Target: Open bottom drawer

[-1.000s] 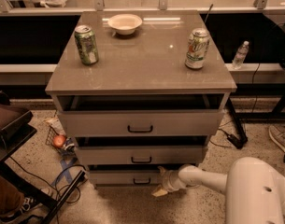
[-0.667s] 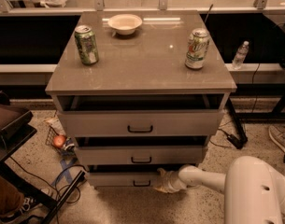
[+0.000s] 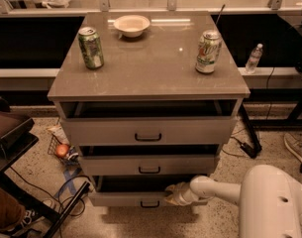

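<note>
The grey cabinet (image 3: 150, 68) has three drawers, all standing a little way out. The bottom drawer (image 3: 121, 199) is the slimmest, with a small dark bar handle (image 3: 149, 204) and a dark gap above its front panel. My gripper (image 3: 172, 194) sits at the top edge of that front panel, just right of the handle. Its white arm (image 3: 215, 189) reaches in from the lower right. The inside of the bottom drawer is hidden in shadow.
On the cabinet top stand a green can, a mostly white can and a white bowl (image 3: 132, 25). A chair (image 3: 12, 133) and cables (image 3: 66, 187) lie at the left, with a small basket (image 3: 61, 150). At the right are a water bottle (image 3: 253, 58) and a black table leg (image 3: 249, 133).
The bottom drawer's front panel has slid out toward the camera, widening the dark gap above it. My gripper stayed at its top edge and hardly moved while its fingers closed.
</note>
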